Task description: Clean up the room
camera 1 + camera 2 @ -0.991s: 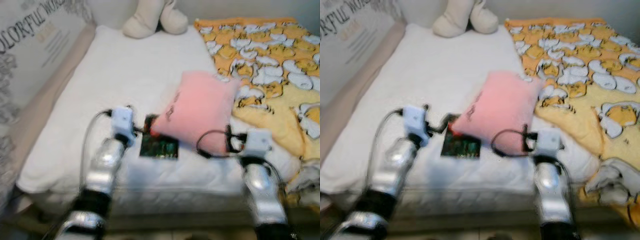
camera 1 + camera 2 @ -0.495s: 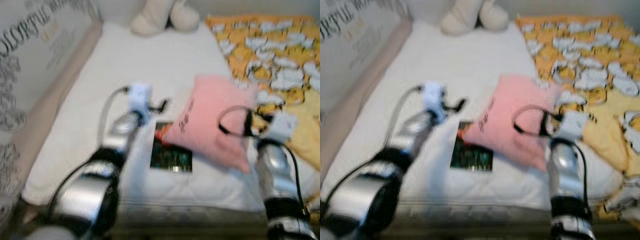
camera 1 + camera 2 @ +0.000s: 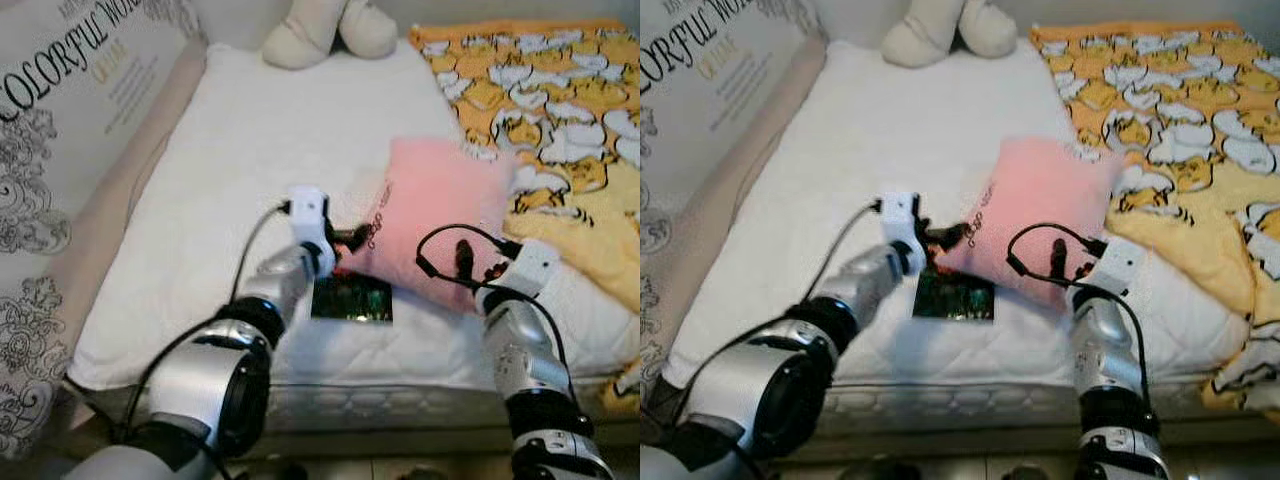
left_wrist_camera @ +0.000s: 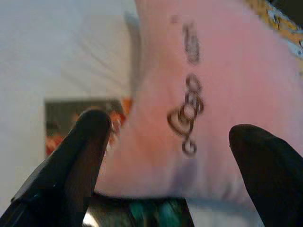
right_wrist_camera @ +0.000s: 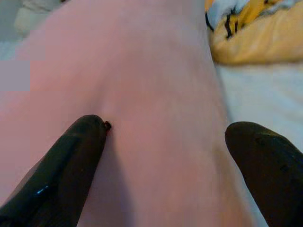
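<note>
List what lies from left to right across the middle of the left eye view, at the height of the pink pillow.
Printed panel → white mattress → left gripper → pink pillow → yellow blanket.

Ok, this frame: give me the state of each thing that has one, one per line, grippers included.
pink pillow: lying on the bed, one corner over the book, a gripper at either side.
book: flat on the mattress, closed, partly under the pillow.
yellow blanket: rumpled, spread over the bed's right side.
plush toy: at the head of the bed.
left gripper: open, at the pillow's edge.
right gripper: open, against the pillow.
</note>
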Motion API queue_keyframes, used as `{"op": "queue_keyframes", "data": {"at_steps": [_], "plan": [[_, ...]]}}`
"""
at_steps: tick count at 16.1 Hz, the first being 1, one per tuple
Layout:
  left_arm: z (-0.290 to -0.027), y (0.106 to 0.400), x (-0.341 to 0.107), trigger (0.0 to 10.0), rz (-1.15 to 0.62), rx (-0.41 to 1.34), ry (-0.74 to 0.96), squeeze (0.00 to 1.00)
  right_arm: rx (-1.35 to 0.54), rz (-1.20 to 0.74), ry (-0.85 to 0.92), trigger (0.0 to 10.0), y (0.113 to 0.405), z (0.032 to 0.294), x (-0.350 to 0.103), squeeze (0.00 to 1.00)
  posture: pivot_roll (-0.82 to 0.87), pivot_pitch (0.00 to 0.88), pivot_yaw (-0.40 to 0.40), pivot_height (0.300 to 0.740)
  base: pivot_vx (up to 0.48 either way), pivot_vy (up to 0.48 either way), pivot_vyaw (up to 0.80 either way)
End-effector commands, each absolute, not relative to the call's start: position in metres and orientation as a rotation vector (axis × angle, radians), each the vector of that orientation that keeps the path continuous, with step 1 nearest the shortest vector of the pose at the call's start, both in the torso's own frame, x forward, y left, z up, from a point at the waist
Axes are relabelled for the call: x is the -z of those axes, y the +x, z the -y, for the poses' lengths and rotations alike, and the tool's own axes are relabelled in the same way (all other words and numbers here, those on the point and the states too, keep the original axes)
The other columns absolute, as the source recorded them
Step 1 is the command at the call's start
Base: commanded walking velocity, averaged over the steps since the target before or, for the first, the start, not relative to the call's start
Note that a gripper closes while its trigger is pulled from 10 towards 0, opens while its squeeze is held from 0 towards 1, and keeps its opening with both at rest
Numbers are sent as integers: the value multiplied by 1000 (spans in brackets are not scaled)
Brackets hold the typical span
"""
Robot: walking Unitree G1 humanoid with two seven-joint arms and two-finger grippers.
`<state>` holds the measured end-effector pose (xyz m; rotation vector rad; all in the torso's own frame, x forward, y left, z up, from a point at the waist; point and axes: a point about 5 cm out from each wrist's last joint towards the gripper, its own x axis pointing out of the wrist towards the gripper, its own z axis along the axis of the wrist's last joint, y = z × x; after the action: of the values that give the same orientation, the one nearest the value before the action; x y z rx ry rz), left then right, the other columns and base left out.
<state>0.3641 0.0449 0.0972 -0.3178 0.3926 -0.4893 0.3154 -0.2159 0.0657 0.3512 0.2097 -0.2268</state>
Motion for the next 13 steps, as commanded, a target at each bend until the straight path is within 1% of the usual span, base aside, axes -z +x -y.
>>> {"op": "queue_keyframes", "data": {"at_steps": [1,2,3,4,6,8,9,10,11,12,13], "plan": [[-41,365,-100,10000,-399,502,-334,0,212,-230,363,10000,315,213,-63,961,-183,150,111,728,0,0,0],[-40,364,-100,10000,-403,506,-336,0,207,-233,360,10000,315,213,-62,961,-183,150,111,728,0,0,0],[-33,364,-103,10000,-395,537,-339,0,190,-230,305,10000,316,211,-61,965,-199,184,129,728,0,0,0],[-27,364,-107,10000,-381,558,-344,0,181,-221,255,10000,317,210,-62,965,-198,194,135,728,0,0,0],[-20,365,-113,10000,-360,582,-309,0,162,-228,212,10000,323,207,-62,961,-198,201,137,728,0,0,0],[-15,363,-113,10000,-344,599,-275,0,137,-238,242,10000,325,198,-59,965,-195,204,132,728,0,0,0],[-15,363,-113,10000,-344,599,-275,0,137,-238,242,10000,325,198,-59,965,-195,204,132,728,0,0,0],[-14,361,-110,10000,-350,603,-264,0,110,-240,270,10000,326,191,-59,969,-189,212,128,728,0,0,0],[-13,359,-106,3098,-364,605,-262,0,91,-245,277,8784,326,187,-57,969,-187,215,125,728,0,0,0],[-12,356,-102,0,-377,609,-273,0,86,-265,278,4902,325,184,-52,973,-187,222,122,728,0,0,0],[-9,354,-100,0,-386,616,-275,0,71,-289,287,0,325,181,-48,973,-187,224,120,728,0,0,0]]}}
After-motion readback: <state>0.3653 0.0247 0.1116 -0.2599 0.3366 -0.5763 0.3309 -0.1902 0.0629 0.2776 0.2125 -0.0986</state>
